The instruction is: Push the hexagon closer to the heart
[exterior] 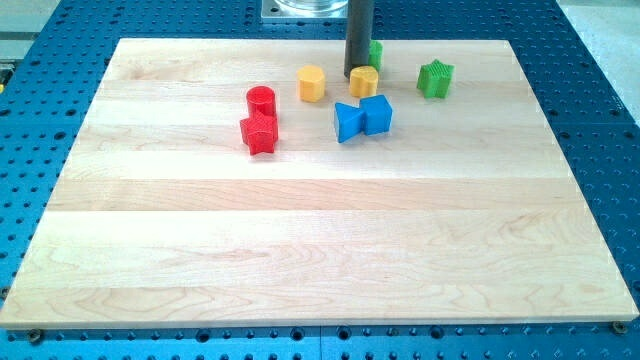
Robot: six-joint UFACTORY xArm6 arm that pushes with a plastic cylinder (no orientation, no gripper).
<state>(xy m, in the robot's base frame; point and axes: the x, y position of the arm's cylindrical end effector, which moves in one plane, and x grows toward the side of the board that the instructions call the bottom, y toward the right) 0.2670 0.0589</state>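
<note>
The yellow hexagon [312, 83] lies near the board's top, left of centre. The yellow heart [364, 81] lies a short way to its right. My rod comes down from the view's top, and my tip [353, 77] rests on the board at the heart's upper left edge, touching or nearly touching it. The tip stands between the two yellow blocks, much nearer the heart. A gap of bare wood separates the tip from the hexagon.
Two blue blocks [348, 121] [376, 114] sit side by side just below the heart. A red cylinder [261, 100] and a red star [259, 133] lie lower left of the hexagon. A green star [435, 78] lies at the right. A green block [375, 53] is partly hidden behind the rod.
</note>
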